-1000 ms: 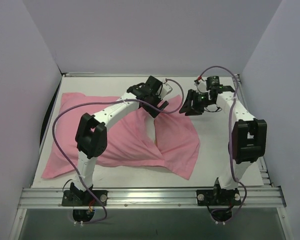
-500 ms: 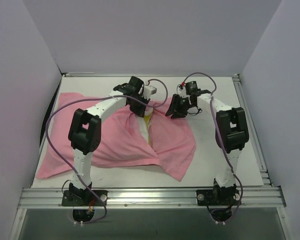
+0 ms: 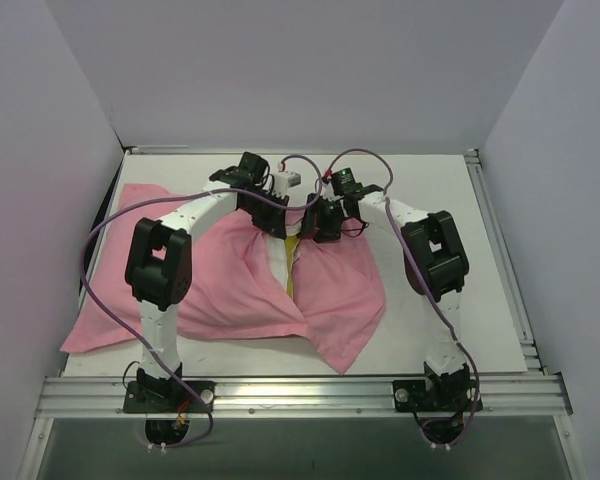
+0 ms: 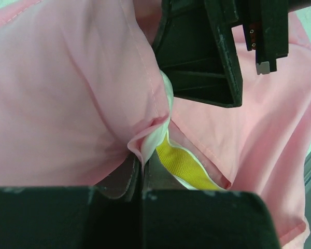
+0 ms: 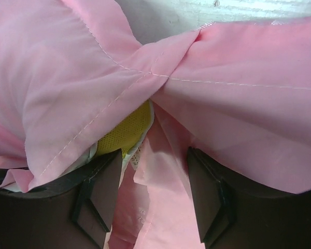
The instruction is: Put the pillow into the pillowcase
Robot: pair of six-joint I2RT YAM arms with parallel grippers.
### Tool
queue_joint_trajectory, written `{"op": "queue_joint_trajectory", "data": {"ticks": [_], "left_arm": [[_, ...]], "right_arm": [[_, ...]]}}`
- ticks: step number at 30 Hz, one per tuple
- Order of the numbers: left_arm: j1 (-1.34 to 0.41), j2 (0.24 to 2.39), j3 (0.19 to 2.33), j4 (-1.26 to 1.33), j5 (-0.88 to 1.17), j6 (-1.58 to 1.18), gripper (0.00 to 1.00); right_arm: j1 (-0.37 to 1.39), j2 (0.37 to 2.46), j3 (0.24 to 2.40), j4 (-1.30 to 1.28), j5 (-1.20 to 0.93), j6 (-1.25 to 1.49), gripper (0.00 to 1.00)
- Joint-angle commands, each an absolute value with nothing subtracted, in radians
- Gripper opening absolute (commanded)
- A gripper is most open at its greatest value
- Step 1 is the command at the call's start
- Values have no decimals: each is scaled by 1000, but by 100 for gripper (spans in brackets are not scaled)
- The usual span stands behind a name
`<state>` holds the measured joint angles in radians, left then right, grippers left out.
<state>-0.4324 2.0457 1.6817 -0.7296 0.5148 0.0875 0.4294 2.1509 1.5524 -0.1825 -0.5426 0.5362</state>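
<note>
The pink pillowcase (image 3: 210, 290) lies wrinkled across the table, parted by a slit in its middle. Through the slit shows the pillow (image 3: 289, 262), white with a yellow trim (image 4: 184, 166); the rest of it is hidden under the cloth. My left gripper (image 3: 277, 228) is at the slit's far end, shut on the pillowcase's hem (image 4: 143, 168), with a white sliver pinched in the fold. My right gripper (image 3: 315, 228) faces it closely from the right. In the right wrist view it (image 5: 155, 192) stands open, loose pink cloth (image 5: 238, 104) lying between its fingers, the yellow trim (image 5: 125, 130) beside the left finger.
The white table (image 3: 430, 200) is walled at the back and both sides. A metal rail (image 3: 300, 392) with both arm bases runs along the near edge. Purple cables (image 3: 100, 250) loop from the arms. The pillowcase's left corner reaches the table's left edge.
Both grippers moved left and drew together over the slit. The left one shut on the pillowcase's hem. The cloth shifted left and more of the pillow's yellow trim came into view.
</note>
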Motion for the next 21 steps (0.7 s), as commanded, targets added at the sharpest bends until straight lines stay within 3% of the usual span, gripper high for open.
{"op": "queue_joint_trajectory", "data": {"ticks": [1,10,12,15,21], "left_arm": [[-428,1985,1678,-696,638,66,0],[-384,1974,1674,-675,673,38,0],[-382,1973,1675,-675,681,43,0],[-382,1962,1660,-675,687,57,0],[-379,1891,1534,-710,667,211,0]], "right_arm": [[451,2171,1575,-176,-531,554,53],[506,2194,1494,-225,-497,483,47],[514,2198,1494,-236,-492,460,38],[506,2203,1511,-268,-477,433,3],[350,2100,1519,-279,-590,434,0]]}}
